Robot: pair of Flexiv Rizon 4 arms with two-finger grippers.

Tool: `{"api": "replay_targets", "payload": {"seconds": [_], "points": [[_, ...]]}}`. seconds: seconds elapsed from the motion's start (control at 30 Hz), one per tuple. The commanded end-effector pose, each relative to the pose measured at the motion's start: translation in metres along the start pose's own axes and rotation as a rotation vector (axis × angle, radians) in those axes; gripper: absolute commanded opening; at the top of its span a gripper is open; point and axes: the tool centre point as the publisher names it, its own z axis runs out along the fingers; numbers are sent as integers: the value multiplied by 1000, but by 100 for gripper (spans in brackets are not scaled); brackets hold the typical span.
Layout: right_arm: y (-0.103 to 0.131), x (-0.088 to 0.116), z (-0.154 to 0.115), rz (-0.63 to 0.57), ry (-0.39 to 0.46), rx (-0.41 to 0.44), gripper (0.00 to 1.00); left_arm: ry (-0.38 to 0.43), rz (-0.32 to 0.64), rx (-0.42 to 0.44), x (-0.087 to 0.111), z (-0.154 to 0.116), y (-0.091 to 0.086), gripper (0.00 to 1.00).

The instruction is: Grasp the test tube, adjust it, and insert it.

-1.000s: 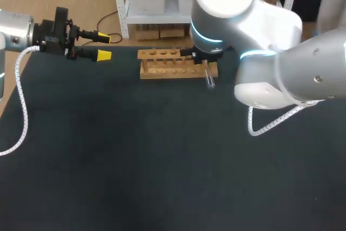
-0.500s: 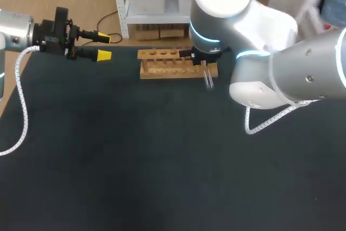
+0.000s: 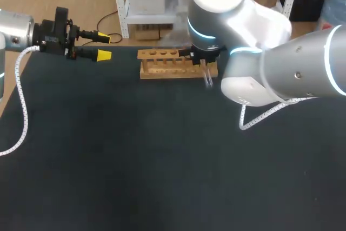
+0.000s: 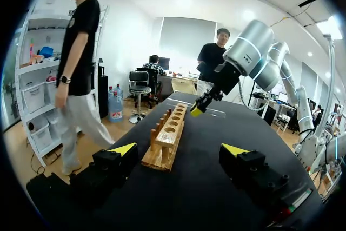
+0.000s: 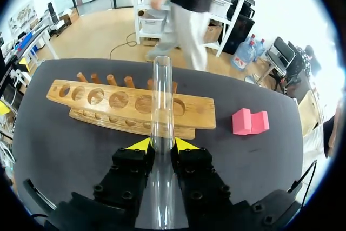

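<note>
The clear glass test tube (image 5: 161, 106) sticks out from my right gripper (image 5: 161, 144), which is shut on it, both yellow tips pressing its sides. The tube's far end reaches over the wooden rack (image 5: 130, 106), past its back edge near the rack's right end. From the head view, the tube (image 3: 207, 79) shows just below the right arm's wrist, at the right end of the rack (image 3: 167, 64). My left gripper (image 3: 102, 47) stands open at the table's far left with nothing in it, pointing along the rack (image 4: 167, 139).
A pink block (image 5: 250, 121) lies on the dark table (image 3: 135, 160) to the right of the rack. The bulky right arm (image 3: 259, 52) hides the table behind and right of the rack in the head view.
The right arm has shifted slightly left, carrying the tube closer over the rack's right end. The left arm has not moved.
</note>
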Motion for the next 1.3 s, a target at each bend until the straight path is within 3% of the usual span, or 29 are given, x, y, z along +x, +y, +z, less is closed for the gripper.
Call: {"api": "replay_targets", "payload": {"seconds": [0.03, 0.83, 1.3], "points": [[1, -1, 4, 0, 9, -5, 0, -1, 2, 0, 1, 0, 0, 100], [5, 6, 17, 0, 57, -59, 0, -1, 2, 0, 1, 0, 0, 100], [3, 10, 9, 10, 60, -56, 0, -1, 2, 0, 1, 0, 0, 100]]}}
